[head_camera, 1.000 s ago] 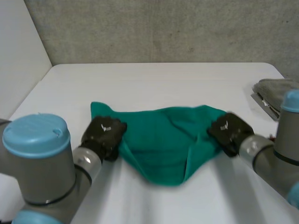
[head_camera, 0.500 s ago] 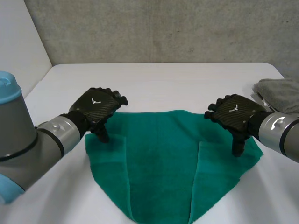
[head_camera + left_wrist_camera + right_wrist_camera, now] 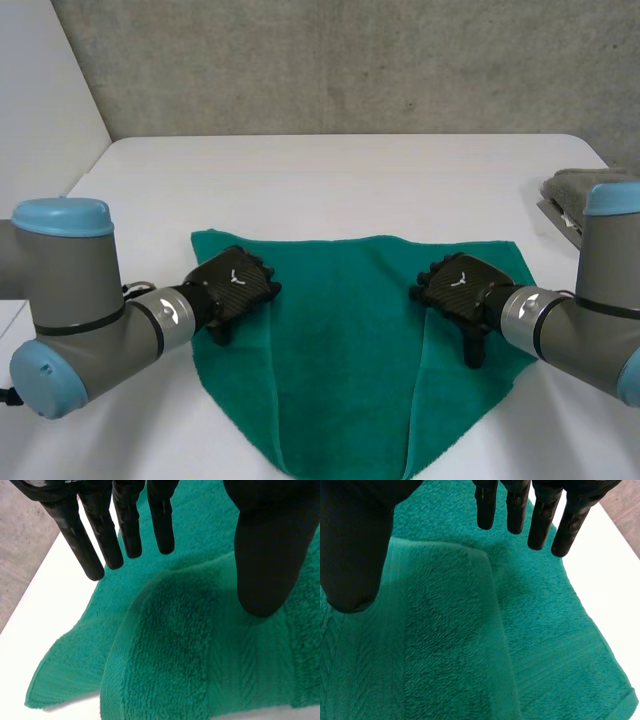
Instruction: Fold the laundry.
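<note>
Here we show released left hand (nine o'clock) and right hand (three) over green towel; snagging may unfold it.

Soft, even light from above leaves the white table bright beyond the left hand and right hand, the green towel at their fingertips evenly lit, with faint shading along its folds.

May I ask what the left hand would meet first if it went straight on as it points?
Most likely the green towel, whose folded layer lies right under the left hand; the gap is hard to judge.
</note>
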Available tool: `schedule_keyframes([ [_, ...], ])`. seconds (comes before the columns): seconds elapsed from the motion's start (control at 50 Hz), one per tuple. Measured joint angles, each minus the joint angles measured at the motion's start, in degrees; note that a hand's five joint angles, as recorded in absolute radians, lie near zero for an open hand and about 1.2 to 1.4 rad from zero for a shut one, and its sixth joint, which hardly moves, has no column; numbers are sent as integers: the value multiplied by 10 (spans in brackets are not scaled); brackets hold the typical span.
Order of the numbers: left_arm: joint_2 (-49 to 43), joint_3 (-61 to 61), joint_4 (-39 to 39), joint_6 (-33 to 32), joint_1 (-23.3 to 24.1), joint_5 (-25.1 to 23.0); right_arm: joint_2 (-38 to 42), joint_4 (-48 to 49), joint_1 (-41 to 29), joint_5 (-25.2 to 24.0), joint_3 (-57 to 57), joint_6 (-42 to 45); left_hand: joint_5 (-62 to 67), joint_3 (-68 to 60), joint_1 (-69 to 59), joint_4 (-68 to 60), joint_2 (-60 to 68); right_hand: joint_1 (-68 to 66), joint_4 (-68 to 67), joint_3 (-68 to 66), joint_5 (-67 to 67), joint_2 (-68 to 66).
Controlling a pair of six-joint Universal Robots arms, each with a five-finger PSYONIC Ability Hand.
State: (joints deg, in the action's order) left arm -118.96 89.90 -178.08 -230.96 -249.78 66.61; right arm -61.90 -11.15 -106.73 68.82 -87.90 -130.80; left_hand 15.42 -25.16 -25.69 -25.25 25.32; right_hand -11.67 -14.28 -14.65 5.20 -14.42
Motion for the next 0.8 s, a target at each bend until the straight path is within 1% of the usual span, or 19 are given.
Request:
schedule_keyframes([
  [0.02,-7,-7,1,0,0,7,5,7,0,0,-5,3,29,-29,-29,-30,27,-13,-18,-20,13,-20],
  [0.1,-17,-16,3,0,1,21,10,16,1,1,-10,7,61,-66,-63,-64,64,-56,-58,-55,44,-51],
  [0.12,-23,-19,3,1,1,30,12,23,2,2,-13,8,99,-106,-108,-104,104,-104,-108,-106,91,-108],
  [0.14,-24,-20,4,1,1,33,13,24,2,2,-14,8,99,-106,-108,-104,104,-104,-108,-106,91,-108],
  [0.16,-27,-21,4,1,2,39,13,27,3,2,-14,8,142,-151,-154,-148,150,-145,-156,-153,136,-157],
  [0.18,-28,-22,4,1,2,42,14,29,3,2,-15,8,158,-165,-171,-165,168,-187,-207,-208,186,-212],
  [0.2,-30,-23,4,2,2,46,14,33,4,2,-16,8,175,-184,-185,-181,184,-205,-231,-228,207,-234],
  [0.26,-32,-24,5,2,2,53,13,39,5,2,-17,7,198,-207,-201,-207,205,-211,-243,-240,216,-244],
  [0.28,-32,-24,5,3,3,55,13,41,5,2,-18,7,221,-235,-225,-230,234,-211,-243,-240,216,-244],
  [0.3,-32,-24,4,3,3,56,13,43,6,3,-20,7,264,-272,-269,-273,271,-273,-313,-318,285,-320],
  [0.32,-32,-24,4,3,3,57,12,44,6,3,-21,7,264,-272,-269,-273,271,-327,-378,-379,352,-383],
  [0.34,-31,-24,4,4,4,59,12,48,6,4,-24,7,351,-358,-355,-360,363,-347,-401,-397,375,-406],
  [0.36,-31,-24,4,4,5,60,11,49,6,4,-26,7,376,-383,-377,-386,388,-395,-460,-456,434,-458],
  [0.4,-28,-24,3,5,8,64,10,54,7,4,-34,7,406,-424,-388,-430,426,-444,-522,-515,495,-514],
  [0.6,0,-5,5,10,12,80,-5,50,12,1,-56,7,406,-428,-388,-433,430,-449,-537,-530,514,-519],
  [0.7,36,22,5,13,9,85,-42,24,35,1,-76,15,406,-428,-388,-433,431,-449,-537,-530,514,-519],
  [0.8,83,62,5,14,1,101,-92,-32,73,1,-105,45,406,-429,-388,-433,431,-449,-537,-530,514,-519],
])
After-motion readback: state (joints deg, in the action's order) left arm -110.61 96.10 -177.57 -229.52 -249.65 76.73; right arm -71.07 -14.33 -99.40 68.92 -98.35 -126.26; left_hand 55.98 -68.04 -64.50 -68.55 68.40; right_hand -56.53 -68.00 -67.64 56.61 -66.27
